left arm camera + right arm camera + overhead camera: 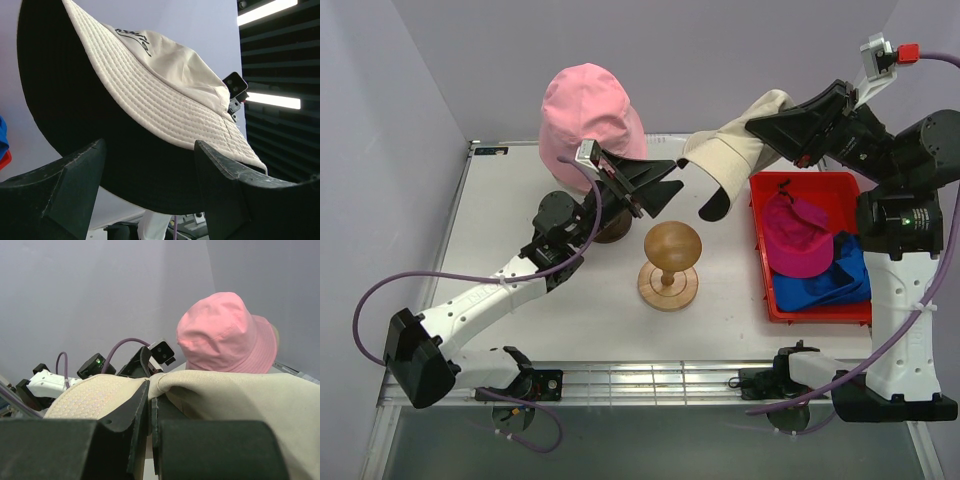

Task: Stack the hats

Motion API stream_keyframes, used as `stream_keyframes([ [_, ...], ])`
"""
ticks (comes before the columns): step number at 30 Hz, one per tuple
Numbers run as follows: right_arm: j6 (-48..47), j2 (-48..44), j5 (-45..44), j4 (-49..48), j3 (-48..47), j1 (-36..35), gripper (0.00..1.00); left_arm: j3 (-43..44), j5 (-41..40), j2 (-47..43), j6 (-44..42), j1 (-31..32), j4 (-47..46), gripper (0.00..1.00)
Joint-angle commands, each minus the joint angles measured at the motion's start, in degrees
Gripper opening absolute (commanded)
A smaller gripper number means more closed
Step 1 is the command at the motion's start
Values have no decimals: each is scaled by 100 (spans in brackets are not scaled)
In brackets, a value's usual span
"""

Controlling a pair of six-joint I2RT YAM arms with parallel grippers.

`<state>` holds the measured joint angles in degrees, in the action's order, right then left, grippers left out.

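My right gripper (760,126) is shut on the beige bucket hat (732,150) and holds it in the air at the back, its dark inside facing left. In the right wrist view the jaws (150,390) pinch the hat's fabric (240,400). My left gripper (670,178) is open and empty just left of the brim; in the left wrist view the brim (165,105) hangs above the gap between my fingers (150,175). The light pink bucket hat (588,118) sits at the back, also in the right wrist view (227,335). The magenta cap (798,236) lies on the blue cap (840,280).
A red tray (760,240) at the right holds the two caps. A round brown wooden stand (670,262) stands mid-table, in front of the held hat. The table's back edge and purple walls lie behind the pink hat.
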<state>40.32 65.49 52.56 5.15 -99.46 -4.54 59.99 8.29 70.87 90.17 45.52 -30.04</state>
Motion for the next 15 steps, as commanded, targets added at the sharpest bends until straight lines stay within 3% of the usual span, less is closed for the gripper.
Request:
stream_keyframes([
  [1, 64, -10, 62, -488, -65, -12, 8, -250, -143, -249, 299, 19, -580, 82],
  [15, 257, -186, 194, -1244, 463, -12, 8, -216, -294, 93, 853, 27, -1197, 82],
])
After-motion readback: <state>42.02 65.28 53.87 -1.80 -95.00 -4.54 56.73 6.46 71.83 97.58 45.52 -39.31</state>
